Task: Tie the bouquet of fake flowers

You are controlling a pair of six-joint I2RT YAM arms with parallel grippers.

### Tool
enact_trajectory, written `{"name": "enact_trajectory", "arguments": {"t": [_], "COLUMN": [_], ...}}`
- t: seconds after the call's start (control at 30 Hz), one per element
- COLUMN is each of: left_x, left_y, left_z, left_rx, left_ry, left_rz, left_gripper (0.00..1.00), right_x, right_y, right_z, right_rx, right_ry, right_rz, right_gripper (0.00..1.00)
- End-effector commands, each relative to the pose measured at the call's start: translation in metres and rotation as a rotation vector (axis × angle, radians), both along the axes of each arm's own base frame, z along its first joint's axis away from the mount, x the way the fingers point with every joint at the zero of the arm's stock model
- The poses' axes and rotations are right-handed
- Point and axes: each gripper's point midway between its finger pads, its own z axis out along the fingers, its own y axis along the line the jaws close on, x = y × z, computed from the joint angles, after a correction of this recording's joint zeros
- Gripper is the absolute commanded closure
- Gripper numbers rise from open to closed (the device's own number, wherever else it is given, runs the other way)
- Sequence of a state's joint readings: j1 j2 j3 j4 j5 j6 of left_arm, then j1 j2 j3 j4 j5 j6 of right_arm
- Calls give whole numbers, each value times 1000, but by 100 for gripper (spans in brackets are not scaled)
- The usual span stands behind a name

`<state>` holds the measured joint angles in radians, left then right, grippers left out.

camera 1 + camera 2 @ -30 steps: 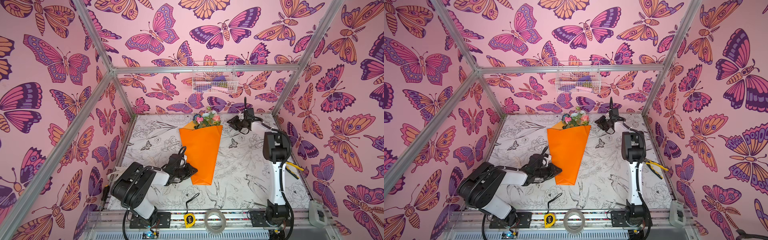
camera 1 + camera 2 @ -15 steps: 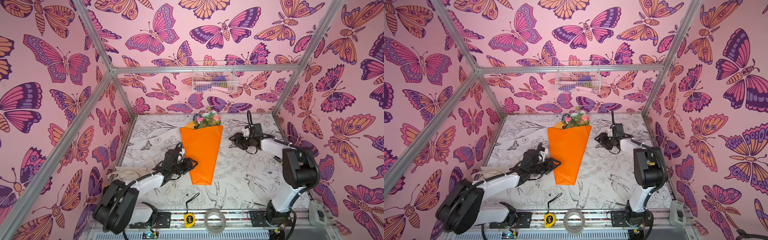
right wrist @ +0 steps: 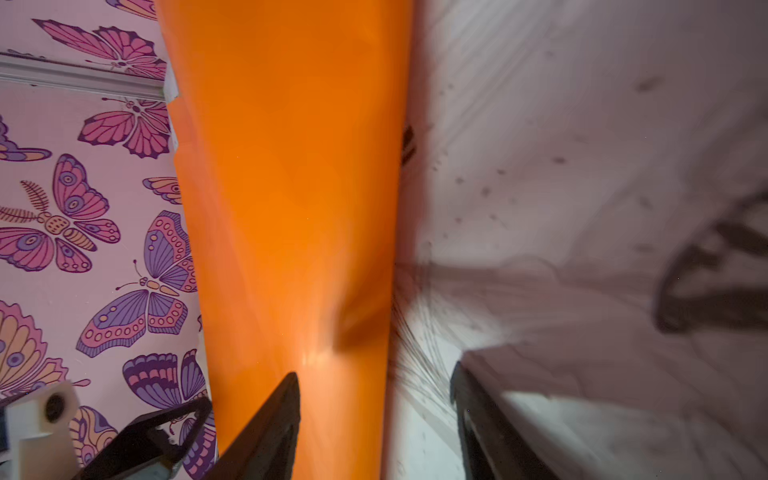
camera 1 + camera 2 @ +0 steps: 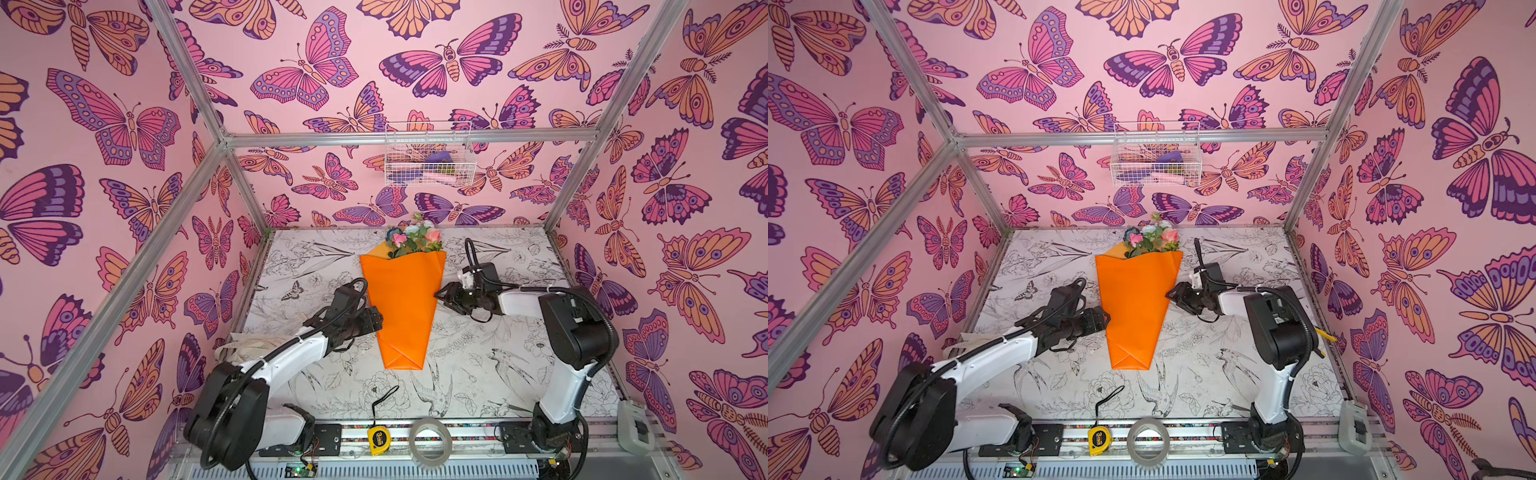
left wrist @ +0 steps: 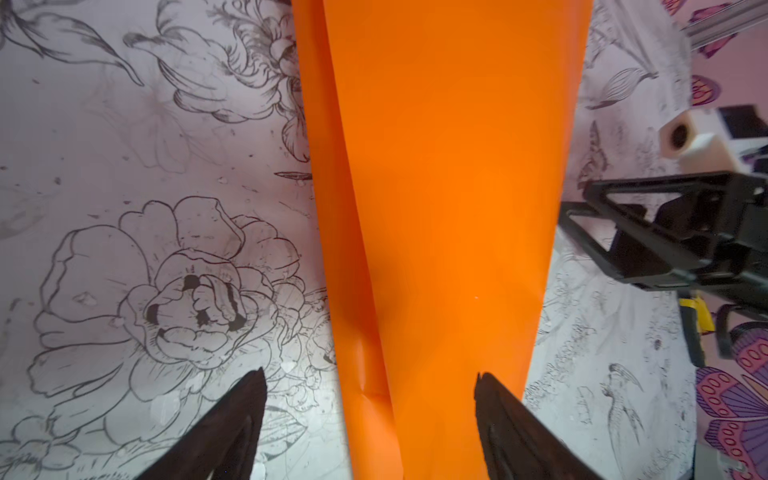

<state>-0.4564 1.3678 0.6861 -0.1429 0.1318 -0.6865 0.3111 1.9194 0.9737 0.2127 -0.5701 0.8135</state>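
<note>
The bouquet of fake flowers (image 4: 405, 299) lies on the table (image 4: 478, 365), blooms toward 12 o'clock, left gripper (image 4: 376, 322) at its 9 o'clock edge, right gripper (image 4: 440, 296) at 3 o'clock, both claws spread apart

I am seeing the bouquet of fake flowers (image 4: 409, 243) showing pink, peach, blue and white blooms and green leaves in orange wrapping paper (image 4: 405, 307). The white table (image 4: 478, 374) is carrying black line drawings of flowers and birds. The pink walls (image 4: 124, 208) are wearing purple and orange butterflies, and my fingers (image 5: 241, 419) are showing black.
</note>
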Motion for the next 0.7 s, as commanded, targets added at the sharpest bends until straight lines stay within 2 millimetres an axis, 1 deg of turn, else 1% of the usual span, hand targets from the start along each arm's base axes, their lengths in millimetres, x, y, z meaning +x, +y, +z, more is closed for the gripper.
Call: {"name": "enact_trajectory", "arguments": {"t": [0.0,0.07,0.13,0.2,0.3,0.47,0.57,0.67], "left_x": [8,14,17,20,22,21,21,21], "left_y": [-4,-9,-9,-7,-6,-9,-12,-15], "left_z": [-9,-14,-20,-27,-37,-51,-58,-63], "left_rx": [-1,-18,-21,-26,-39,-57,-73,-90], "left_ry": [16,26,38,53,78,114,135,147], "left_rz": [-14,-16,-8,5,15,13,6,5], "left_gripper": [20,21,23,28,38,62,80,95], "right_x": [8,13,16,20,25,29,31,34], "right_y": [14,20,26,32,42,64,74,82], "right_z": [-14,-17,-20,-22,-23,-27,-29,-30], "right_rx": [31,43,47,53,68,84,95,115], "right_ry": [27,30,31,34,30,24,25,19], "right_rz": [-4,-2,4,8,15,40,52,50], "right_gripper": [41,41,41,41,42,42,43,44]}}
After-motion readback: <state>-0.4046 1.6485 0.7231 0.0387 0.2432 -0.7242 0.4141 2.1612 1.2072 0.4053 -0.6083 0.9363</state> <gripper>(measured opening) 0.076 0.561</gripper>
